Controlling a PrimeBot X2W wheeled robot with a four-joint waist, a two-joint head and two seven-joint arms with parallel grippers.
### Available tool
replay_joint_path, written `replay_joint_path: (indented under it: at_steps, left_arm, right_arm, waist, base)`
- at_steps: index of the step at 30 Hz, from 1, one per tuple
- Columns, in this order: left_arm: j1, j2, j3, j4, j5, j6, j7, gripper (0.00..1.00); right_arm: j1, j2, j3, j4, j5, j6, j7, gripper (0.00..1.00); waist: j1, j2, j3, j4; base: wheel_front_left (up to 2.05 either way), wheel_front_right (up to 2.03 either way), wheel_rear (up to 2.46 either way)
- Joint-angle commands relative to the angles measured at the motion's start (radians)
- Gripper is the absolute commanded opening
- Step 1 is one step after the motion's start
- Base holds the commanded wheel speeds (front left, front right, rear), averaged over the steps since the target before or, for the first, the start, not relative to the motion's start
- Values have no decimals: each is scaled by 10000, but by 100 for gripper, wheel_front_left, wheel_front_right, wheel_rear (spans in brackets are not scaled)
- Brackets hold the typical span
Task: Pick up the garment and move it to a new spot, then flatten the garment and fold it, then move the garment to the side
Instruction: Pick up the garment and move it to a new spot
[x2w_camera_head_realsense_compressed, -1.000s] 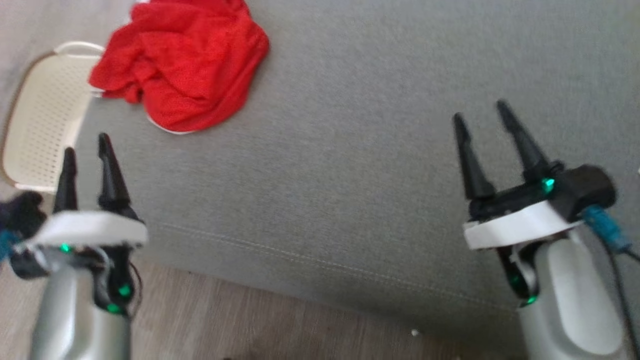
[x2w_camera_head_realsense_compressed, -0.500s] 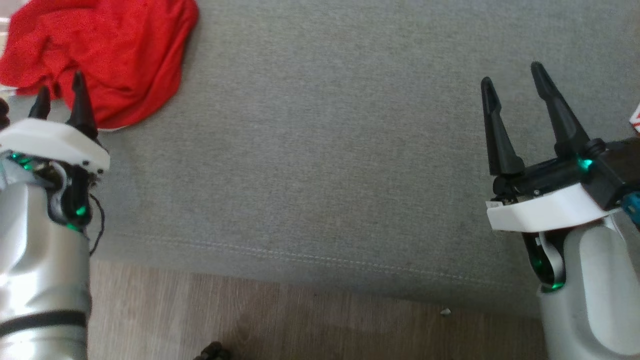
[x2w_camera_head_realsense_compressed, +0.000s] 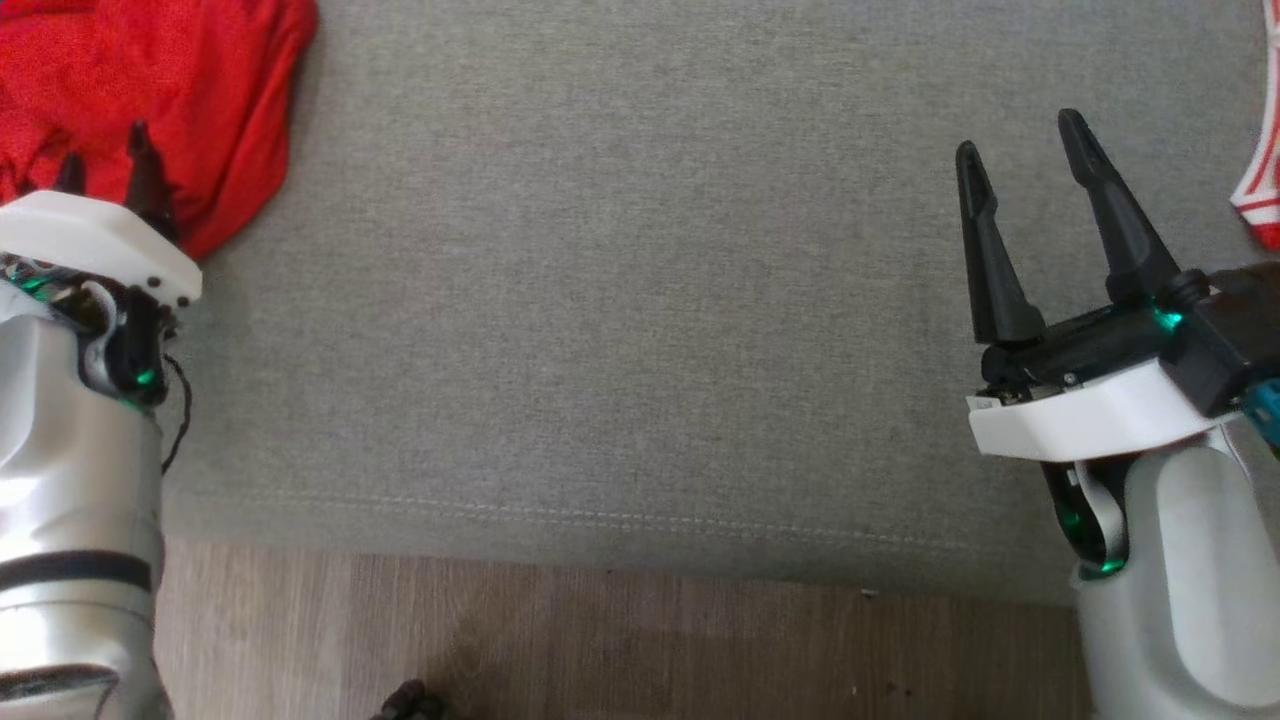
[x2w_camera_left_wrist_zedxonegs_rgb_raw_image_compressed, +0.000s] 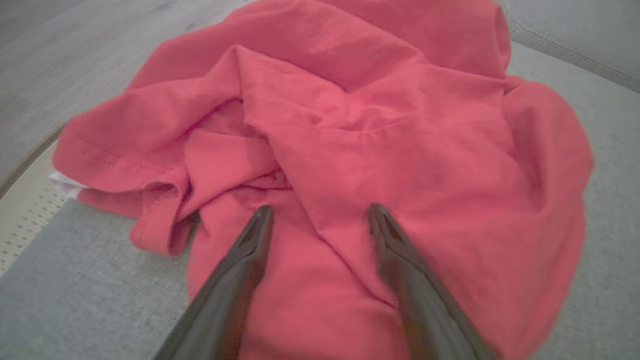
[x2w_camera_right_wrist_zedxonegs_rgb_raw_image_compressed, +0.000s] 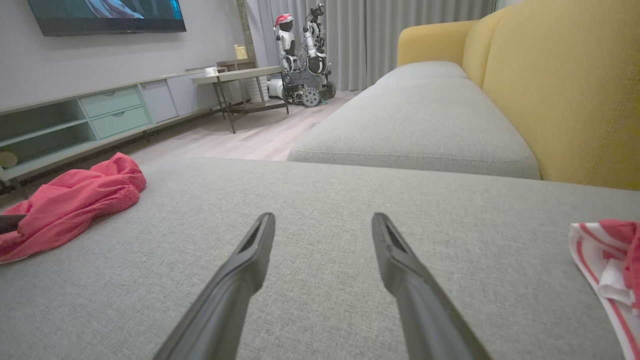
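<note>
Left wrist view: left gripper (x2w_camera_left_wrist_zedxonegs_rgb_raw_image_compressed: 320, 209) spread wide over the crumpled red garment (x2w_camera_left_wrist_zedxonegs_rgb_raw_image_compressed: 350, 125) — grasping nothing — right gripper (x2w_camera_head_realsense_compressed: 1018, 133) likewise parted.

Garment (x2w_camera_head_realsense_compressed: 210, 70): red, thin fabric, one crumpled heap, neither flattened nor folded. It lies on the grey cushion (x2w_camera_head_realsense_compressed: 640, 300) near its left edge, at the upper left of the head view, cut off by the frame's top and left. Left wrist view: deep creases run through the middle, a stitched hem is rolled up on the left, and a white sliver shows under that hem. The right side is a smooth, rounded lobe.
</note>
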Motion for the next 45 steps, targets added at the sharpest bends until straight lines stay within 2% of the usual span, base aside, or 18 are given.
replay_joint_path:
  at_steps: [1, 2, 3, 4, 12, 19, 25, 30, 34, 38, 42, 45]
  left_arm:
    - [-325, 659, 207, -24, 38, -75, -123, 100]
    - [-399, 673, 180, 119, 27, -110, -109, 100]
    - [-471, 679, 165, 252, -2, -153, -104, 57]
    - [-536, 691, 155, 354, -24, -191, -156, 0]
    - [-787, 855, 416, 922, -266, -113, -1179, 0]
    - [-846, 1123, 1188, 316, -638, 217, -1877, 0]
    - [-229, 1239, 2545, -2367, -590, 616, -1936, 0]
    - [-53, 1102, 2598, -4427, -42, 523, -1938, 0]
    - [-82, 1240, 1619, -5596, 790, 228, -1830, 0]
    - [179, 1338, -370, -6504, 2272, -116, -829, 0]
    - [612, 874, -2599, -7018, 3259, -462, 271, 0]
    - [895, 330, -4105, -7051, 3535, -597, 701, 0]
  right_arm:
    - [-170, 108, 289, -343, -114, 63, -76, 100]
    - [-187, 116, 298, -331, -121, 63, -91, 100]
    - [-198, 135, 283, -315, -127, 63, -108, 100]
    - [-203, 157, 277, -295, -127, 63, -121, 100]
    - [-212, 320, 320, 30, -77, 63, -370, 100]
    - [-225, 487, 408, 471, 50, 63, -667, 100]
    - [-180, 677, 446, 1029, 244, 63, -1024, 100]
    - [-210, 763, 367, 1208, 366, 63, -1174, 100]
    - [-197, 800, 296, 1340, 441, 63, -1290, 100]
    - [-277, 818, 255, 1354, 553, 63, -1389, 100]
    - [-433, 822, 220, 1272, 851, 63, -1484, 100]
    - [-568, 823, 225, 1248, 1028, 63, -1543, 100]
  waist:
    - [-1, 0, 57, -100]
    - [-1, 0, 81, -136]
    - [-1, 0, 95, -165]
    - [-1, 0, 99, -193]
    - [-1, 0, -222, -383]
    - [-1, 0, -874, -508]
    - [-1, 0, -1738, -799]
    - [-1, 0, -2017, -1092]
    - [-1, 0, -2128, -1409]
    - [-1, 0, -2058, -1826]
    - [-1, 0, -1826, -2274]
    - [-1, 0, -1644, -2626]
  base:
    - [0, 0, 0]
    - [0, 0, 0]
    - [0, 0, 0]
    - [0, 0, 0]
    - [0, 0, 0]
    - [0, 0, 0]
    - [0, 0, 0]
    - [0, 0, 0]
    - [0, 0, 0]
    - [0, 0, 0]
    - [0, 0, 0]
    - [0, 0, 0]
